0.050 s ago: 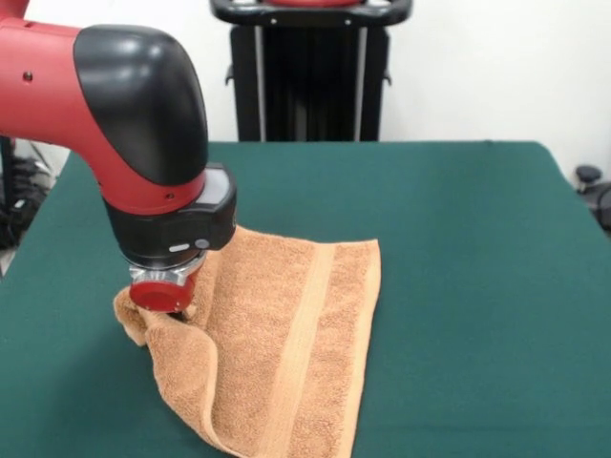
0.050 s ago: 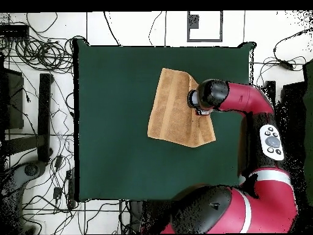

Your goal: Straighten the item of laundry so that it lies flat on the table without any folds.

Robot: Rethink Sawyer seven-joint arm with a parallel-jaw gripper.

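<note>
The item of laundry (image 1: 286,353), an orange-tan towel with one woven band showing along it, lies on the green table (image 1: 458,239). Its left edge is bunched and raised into a fold just under my gripper (image 1: 167,303), which is closed at that edge. The wrist hides the gripper's tip, so its hold on the cloth does not show. From overhead the towel (image 2: 171,110) sits slightly askew in the table's (image 2: 116,122) upper right part, and the gripper (image 2: 198,107) is over the towel's right side. The towel's near corner runs off the bottom of the front view.
A black stand (image 1: 310,76) rises behind the table's far edge. The red arm (image 2: 244,98) reaches in from the table's right side in the overhead view. Cables (image 2: 36,55) lie on the floor past the table's left side.
</note>
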